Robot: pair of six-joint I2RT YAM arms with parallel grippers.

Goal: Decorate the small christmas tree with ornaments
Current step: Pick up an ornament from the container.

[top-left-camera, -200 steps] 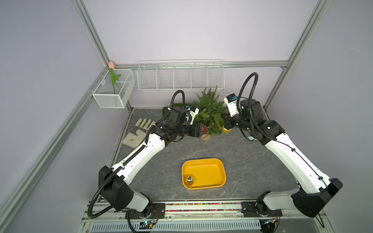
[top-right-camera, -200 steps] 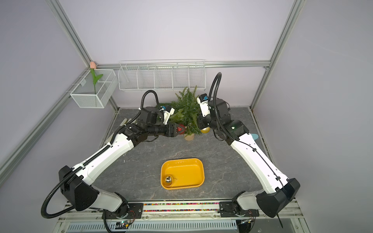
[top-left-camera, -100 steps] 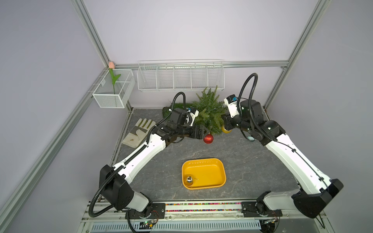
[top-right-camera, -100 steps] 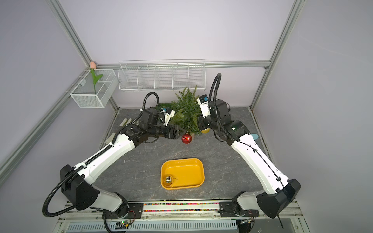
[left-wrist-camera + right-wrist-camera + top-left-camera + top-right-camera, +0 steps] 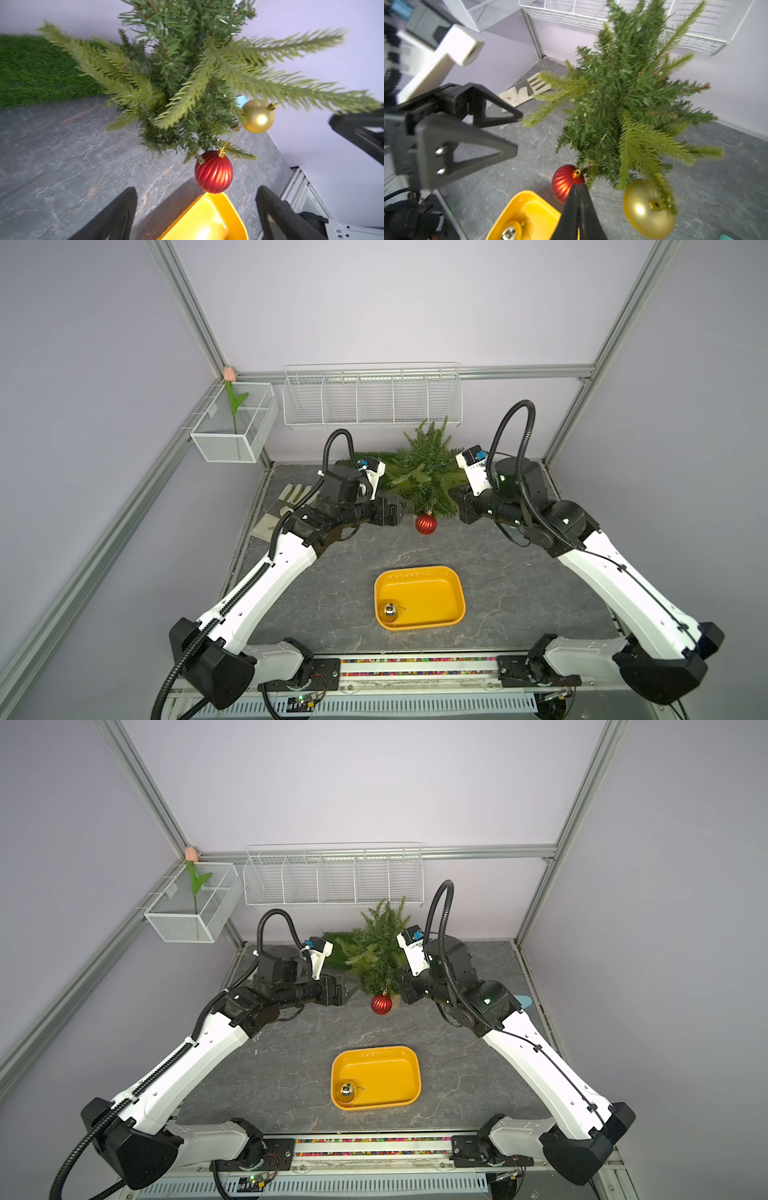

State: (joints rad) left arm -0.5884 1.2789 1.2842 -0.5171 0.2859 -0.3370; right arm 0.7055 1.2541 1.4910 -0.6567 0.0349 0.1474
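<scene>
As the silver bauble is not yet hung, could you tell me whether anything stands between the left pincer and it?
Nothing visible does: only bare table and the low rim of the yellow tray lie between the open left pincer and the silver bauble.

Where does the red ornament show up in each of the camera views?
Top view: red ornament hangs at the tree's near edge.
Top view: red ornament, same spot.
Left wrist: red ornament between tree and yellow tray, facing the open left end effector.
Right wrist: red ornament partly behind the shut right end effector.
Shared landmark: yellow tray.
</scene>
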